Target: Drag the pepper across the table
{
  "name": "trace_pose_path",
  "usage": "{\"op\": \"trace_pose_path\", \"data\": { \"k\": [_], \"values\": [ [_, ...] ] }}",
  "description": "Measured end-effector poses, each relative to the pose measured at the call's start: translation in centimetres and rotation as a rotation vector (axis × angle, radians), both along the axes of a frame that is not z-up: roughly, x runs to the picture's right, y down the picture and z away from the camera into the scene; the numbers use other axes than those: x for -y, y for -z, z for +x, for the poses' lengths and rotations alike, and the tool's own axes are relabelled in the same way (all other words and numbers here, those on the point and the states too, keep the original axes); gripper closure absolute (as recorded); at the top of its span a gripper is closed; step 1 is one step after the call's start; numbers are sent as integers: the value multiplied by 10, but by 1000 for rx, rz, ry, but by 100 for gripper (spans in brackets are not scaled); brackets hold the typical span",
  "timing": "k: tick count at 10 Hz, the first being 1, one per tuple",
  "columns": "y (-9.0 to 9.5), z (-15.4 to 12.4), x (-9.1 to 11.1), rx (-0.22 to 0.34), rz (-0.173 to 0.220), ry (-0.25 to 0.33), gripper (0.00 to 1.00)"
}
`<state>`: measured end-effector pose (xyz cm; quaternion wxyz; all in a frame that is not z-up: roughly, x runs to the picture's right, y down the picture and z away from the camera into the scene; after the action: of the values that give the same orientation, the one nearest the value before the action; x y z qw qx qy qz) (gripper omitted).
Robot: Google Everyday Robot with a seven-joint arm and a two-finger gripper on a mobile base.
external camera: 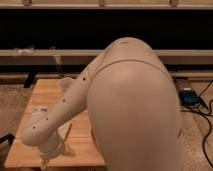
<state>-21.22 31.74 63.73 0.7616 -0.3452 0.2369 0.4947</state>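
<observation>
The light wooden table (46,98) shows at the left of the camera view, and my large white arm (125,100) covers most of it. My gripper (52,153) is low over the table's front left part, at the end of the forearm. The pepper is hidden behind the arm and gripper, so I cannot tell whether the gripper touches it.
A small white cup (64,82) stands at the back of the table, partly behind my arm. A black box with cables (189,96) lies on the carpet to the right. A long dark rail (50,55) runs behind the table.
</observation>
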Motion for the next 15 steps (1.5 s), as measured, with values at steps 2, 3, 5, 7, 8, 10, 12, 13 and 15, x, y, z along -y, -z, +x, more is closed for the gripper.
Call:
{"op": "trace_pose_path", "data": {
  "k": [2,3,5,7,8,10,12,13,15],
  "values": [
    [0,0,0,-1,-1,0,20],
    [-1,1,0,-1,1,2,20],
    [-3,-5,1,2,26,-15,20],
    [-10,-25,-1,25,44,-31,20],
    [-15,-31,-1,33,51,-40,20],
    [-29,-46,0,45,58,-53,20],
    [-50,-59,3,63,63,-56,20],
    [-57,-62,4,71,63,-59,20],
    [-75,-75,8,87,67,-60,20]
  ]
}}
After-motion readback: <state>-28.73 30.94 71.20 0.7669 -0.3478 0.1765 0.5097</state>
